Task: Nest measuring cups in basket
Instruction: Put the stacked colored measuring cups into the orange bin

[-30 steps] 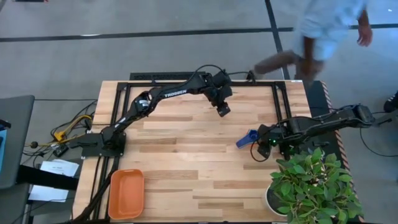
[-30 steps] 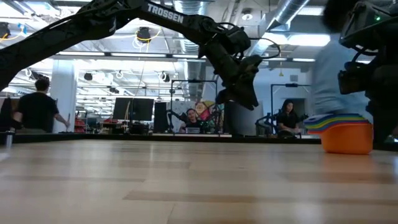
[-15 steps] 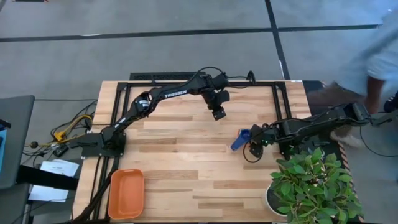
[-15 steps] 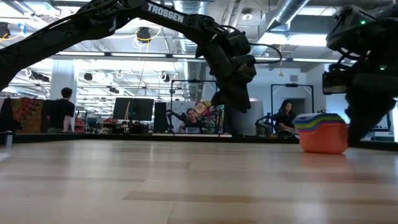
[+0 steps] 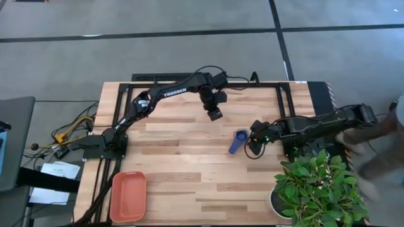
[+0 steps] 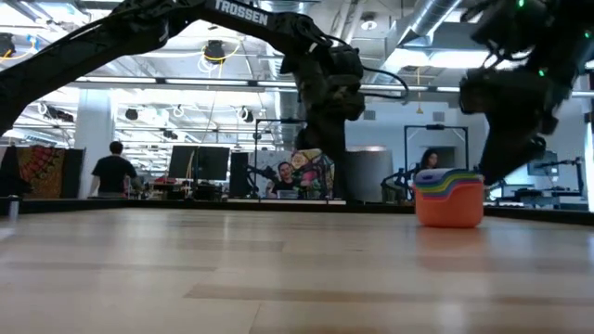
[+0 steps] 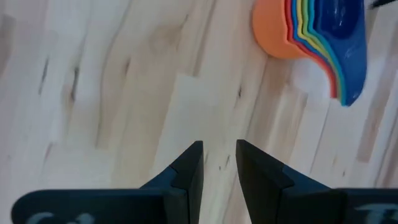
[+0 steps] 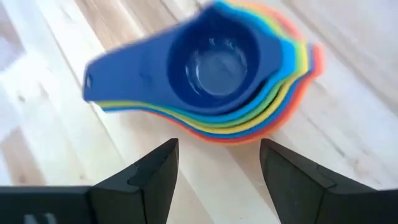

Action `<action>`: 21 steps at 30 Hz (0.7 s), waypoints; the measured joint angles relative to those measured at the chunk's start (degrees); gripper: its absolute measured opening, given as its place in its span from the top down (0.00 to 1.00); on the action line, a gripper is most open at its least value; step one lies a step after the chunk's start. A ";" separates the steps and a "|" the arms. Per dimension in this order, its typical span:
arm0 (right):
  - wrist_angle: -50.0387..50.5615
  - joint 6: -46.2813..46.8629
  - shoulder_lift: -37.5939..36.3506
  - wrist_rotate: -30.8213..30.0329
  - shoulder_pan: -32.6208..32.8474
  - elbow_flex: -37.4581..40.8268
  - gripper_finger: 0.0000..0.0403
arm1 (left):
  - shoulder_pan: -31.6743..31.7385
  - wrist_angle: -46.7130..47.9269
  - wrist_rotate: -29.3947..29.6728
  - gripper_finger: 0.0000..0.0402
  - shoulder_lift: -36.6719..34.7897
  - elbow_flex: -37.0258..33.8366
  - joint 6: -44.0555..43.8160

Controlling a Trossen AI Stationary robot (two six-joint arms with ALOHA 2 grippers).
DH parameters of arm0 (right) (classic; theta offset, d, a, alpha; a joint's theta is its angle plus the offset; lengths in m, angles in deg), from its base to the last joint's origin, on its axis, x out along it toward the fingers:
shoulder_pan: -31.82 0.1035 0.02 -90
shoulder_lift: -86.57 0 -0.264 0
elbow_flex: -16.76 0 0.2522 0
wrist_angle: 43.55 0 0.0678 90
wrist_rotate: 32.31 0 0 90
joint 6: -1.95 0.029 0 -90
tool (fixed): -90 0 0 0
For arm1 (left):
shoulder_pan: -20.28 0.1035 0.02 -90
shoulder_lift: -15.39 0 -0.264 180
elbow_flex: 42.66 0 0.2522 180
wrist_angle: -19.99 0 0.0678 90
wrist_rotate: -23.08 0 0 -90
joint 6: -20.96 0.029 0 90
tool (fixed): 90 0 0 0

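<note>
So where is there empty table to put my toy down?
Bare wood lies between the basket and the stacked measuring cups, plus the front middle. It is crowded around the cups, with the right gripper beside them and the plant close by.

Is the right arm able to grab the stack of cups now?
Probably yes. The right tool sits right beside the stack of cups, its fingers spread wide on either side in its wrist view, and nothing lies between them. The left tool hangs apart above the table.
</note>
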State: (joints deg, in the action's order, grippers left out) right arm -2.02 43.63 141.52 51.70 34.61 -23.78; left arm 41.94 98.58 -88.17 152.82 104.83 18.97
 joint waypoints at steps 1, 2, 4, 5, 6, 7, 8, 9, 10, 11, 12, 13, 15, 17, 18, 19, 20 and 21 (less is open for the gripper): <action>0.42 -0.11 -0.06 -0.06 -0.02 -0.92 0.38 | -0.36 0.57 0.31 0.80 0.00 0.00 -0.27; 0.84 -0.15 -0.08 -0.22 -0.02 -1.72 0.38 | -0.85 0.89 0.71 0.80 -0.05 -0.01 -0.50; 2.79 -0.87 -0.77 -0.72 -0.02 -2.67 0.38 | -2.25 1.06 1.17 0.80 -0.66 -0.07 -0.63; 2.70 -1.10 -0.78 -0.89 0.00 -3.17 0.38 | -3.12 0.73 1.49 0.80 -1.20 -0.07 -0.66; 2.55 -1.19 -0.88 -1.07 0.00 -3.68 0.38 | -3.85 0.72 1.88 0.80 -1.99 -0.07 -0.77; 3.29 -1.20 -1.52 -1.31 0.00 -4.01 0.38 | -4.72 1.02 2.81 0.80 -2.55 -0.05 -0.85; 3.87 -1.20 -1.80 -1.42 0.00 -4.35 0.38 | -5.54 0.90 3.96 0.80 -3.01 0.06 -0.83; 3.55 -1.19 -2.13 -1.49 0.08 -4.66 0.38 | -6.24 0.96 5.29 0.80 -3.43 0.02 -0.84; 3.37 -1.18 -2.56 -1.49 0.16 -4.77 0.38 | -6.95 0.96 6.34 0.80 -3.73 -0.60 -0.88; 3.80 -1.18 -3.10 -1.53 0.36 -4.97 0.38 | -7.56 0.48 6.92 0.80 -4.23 -1.78 -1.37; 3.74 -1.18 -3.51 -1.51 0.63 -5.36 0.38 | -8.10 -0.53 7.18 0.80 -4.95 -3.48 -1.75; 3.55 -1.18 -4.08 -1.51 1.04 -5.65 0.38 | -8.75 -1.85 7.28 0.80 -5.88 -5.80 -2.38; 3.89 -1.15 -5.20 -1.53 1.82 -6.04 0.38 | -9.97 -5.74 7.55 0.80 -8.24 -11.01 -5.37; 4.06 -0.26 -6.21 -1.53 2.64 -6.26 0.38 | -11.42 -9.49 7.59 0.80 -11.18 -16.62 -8.65; 3.77 0.48 -6.69 -1.55 3.04 -6.32 0.39 | -12.17 -11.74 7.62 0.80 -12.69 -19.16 -10.20; 3.88 0.82 -7.34 -1.55 3.38 -6.32 0.39 | -12.84 -14.01 8.02 0.80 -14.50 -21.88 -11.42; 4.16 1.24 -7.93 -1.56 3.77 -6.32 0.40 | -13.58 -15.54 9.10 0.80 -16.17 -24.51 -12.62; 3.68 1.41 -8.17 -1.59 4.22 -6.32 0.41 | -14.27 -17.12 10.55 0.80 -18.13 -27.32 -14.12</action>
State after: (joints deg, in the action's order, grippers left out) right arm 1.66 45.04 133.35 50.11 38.83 -30.10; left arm 27.66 81.46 -77.62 134.69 77.51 4.85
